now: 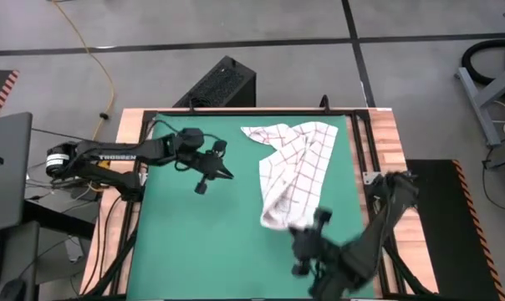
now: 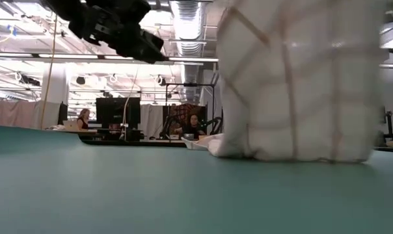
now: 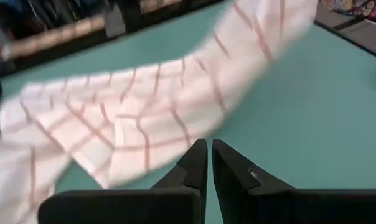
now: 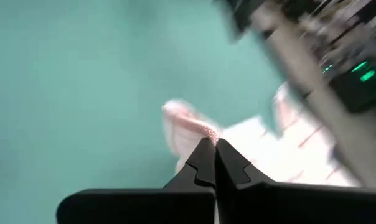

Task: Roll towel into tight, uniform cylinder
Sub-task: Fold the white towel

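On left arm, "TROSSEN" lettering (image 1: 117, 156); left claw (image 1: 227, 175) nearly pressed together, empty; right claw (image 1: 296, 237) apparently pinching towel (image 1: 293, 167).

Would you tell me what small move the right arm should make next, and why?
Probably draw the right gripper back toward the near edge, pulling the towel flat. Its shut fingers appear to pinch the towel's near corner, and the cloth lies bunched and folded on the green mat, not yet spread for rolling. The left gripper hangs empty beside it.
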Controlling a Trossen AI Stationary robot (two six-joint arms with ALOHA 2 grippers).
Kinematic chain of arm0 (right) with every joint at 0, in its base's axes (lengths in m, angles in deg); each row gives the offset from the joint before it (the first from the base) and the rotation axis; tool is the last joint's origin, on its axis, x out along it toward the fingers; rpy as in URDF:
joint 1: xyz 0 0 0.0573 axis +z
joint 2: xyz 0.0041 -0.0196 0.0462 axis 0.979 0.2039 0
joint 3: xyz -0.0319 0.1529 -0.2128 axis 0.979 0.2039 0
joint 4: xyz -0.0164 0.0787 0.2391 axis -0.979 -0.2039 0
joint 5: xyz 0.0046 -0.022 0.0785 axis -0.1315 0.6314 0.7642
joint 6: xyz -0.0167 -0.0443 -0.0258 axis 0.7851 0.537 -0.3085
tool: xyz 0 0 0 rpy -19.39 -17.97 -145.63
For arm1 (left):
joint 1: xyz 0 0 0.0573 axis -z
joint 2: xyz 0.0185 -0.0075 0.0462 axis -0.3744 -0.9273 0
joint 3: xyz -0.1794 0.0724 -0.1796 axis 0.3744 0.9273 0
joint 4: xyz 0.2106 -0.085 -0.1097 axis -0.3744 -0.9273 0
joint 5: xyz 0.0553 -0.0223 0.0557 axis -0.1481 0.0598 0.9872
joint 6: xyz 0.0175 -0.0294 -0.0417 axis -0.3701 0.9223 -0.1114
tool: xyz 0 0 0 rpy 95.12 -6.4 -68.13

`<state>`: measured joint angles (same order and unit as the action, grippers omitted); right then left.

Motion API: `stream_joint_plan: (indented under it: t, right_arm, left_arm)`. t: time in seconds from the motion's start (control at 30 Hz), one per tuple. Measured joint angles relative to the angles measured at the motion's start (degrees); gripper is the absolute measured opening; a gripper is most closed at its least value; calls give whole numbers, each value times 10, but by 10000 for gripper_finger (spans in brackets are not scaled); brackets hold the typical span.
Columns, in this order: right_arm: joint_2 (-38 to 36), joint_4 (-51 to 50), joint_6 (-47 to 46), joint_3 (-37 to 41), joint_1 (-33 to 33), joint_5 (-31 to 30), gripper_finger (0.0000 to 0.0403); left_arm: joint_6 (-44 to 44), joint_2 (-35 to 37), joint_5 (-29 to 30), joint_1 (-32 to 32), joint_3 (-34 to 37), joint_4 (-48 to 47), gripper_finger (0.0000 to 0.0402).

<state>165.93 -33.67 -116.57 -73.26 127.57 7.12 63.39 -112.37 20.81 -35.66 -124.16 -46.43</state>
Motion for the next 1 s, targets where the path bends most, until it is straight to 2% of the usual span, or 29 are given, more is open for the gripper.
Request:
stream_joint_plan:
  t: [0.13,0.23,0.4,0.53,0.63,0.7,0.83,1.0]
  right_arm:
    - [52,1,-107,32,40,59,7]
    - [97,6,-160,40,56,105,9]
    - [143,1,-176,40,69,146,10]
    - [158,22,-176,41,53,168,11]
    - [159,50,-163,40,40,171,11]
    - [160,67,-143,40,36,179,11]
    - [160,81,-131,40,34,186,12]
    - [160,85,-142,40,43,189,12]
  left_arm:
    - [-21,0,30,41,8,61,18]
    - [-74,-10,63,80,8,84,31]
    - [-102,-69,73,126,-15,111,65]
    - [-109,-155,77,144,-75,100,94]
    - [-131,-223,77,145,-152,70,110]
    - [-175,-264,80,144,-221,-14,116]
    - [-225,-361,131,133,-390,-191,118]
    - [-192,-463,68,69,-560,-332,118]
